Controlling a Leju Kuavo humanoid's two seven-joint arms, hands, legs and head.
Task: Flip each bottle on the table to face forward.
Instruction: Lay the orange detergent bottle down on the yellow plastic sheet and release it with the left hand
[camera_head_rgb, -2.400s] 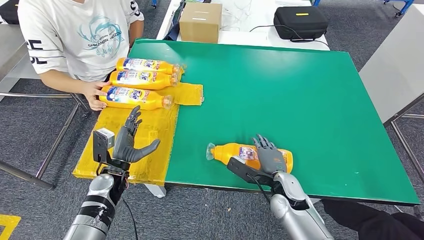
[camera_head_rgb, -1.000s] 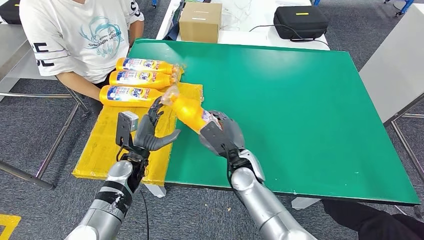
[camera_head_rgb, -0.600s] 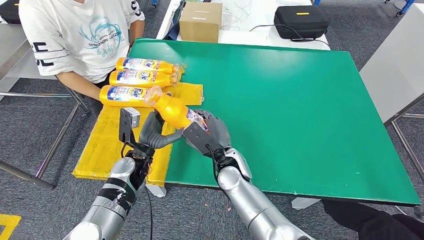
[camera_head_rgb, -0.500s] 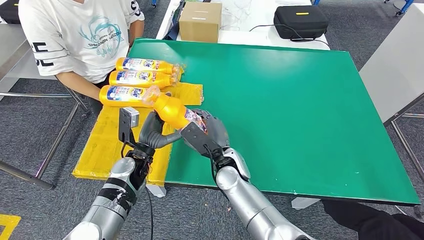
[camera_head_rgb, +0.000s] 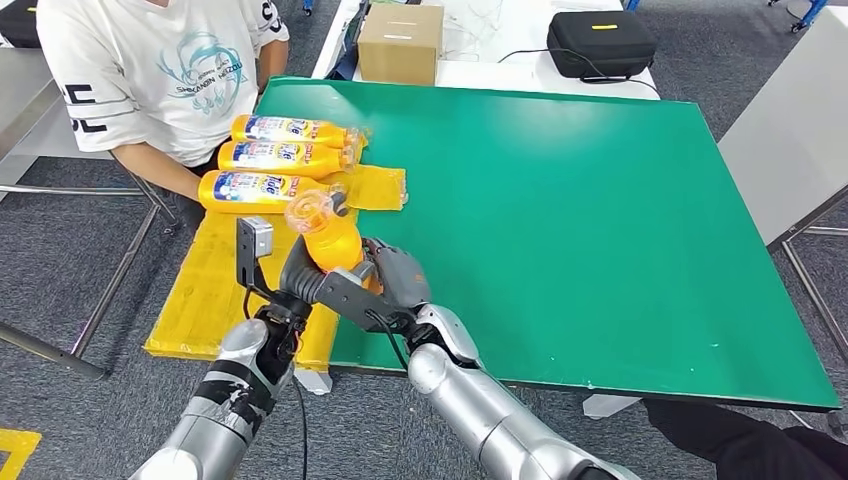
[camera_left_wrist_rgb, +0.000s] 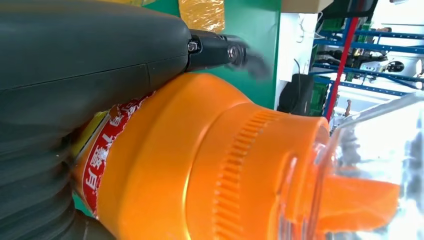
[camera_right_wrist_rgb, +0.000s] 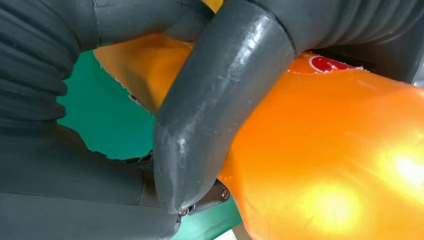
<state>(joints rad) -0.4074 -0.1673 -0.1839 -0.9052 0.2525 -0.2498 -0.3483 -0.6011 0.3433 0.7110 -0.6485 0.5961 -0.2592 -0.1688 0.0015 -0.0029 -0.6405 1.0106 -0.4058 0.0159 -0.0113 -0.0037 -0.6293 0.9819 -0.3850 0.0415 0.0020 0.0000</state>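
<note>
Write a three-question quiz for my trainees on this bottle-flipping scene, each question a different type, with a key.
1. True or false: the orange bottle the robot holds lies flat on the green table.
2. How many bottles lie in the row near the person?
3. Which holds the raised bottle? A) left hand alone B) right hand alone C) both hands

Key: 1. False, it is lifted, cap end up. 2. Three. 3. C, fingers of both hands wrap it.

Beyond the green table (camera_head_rgb: 560, 200) you see a cardboard box (camera_head_rgb: 402, 43), a black case (camera_head_rgb: 601, 43), and a seated person (camera_head_rgb: 150, 70).
</note>
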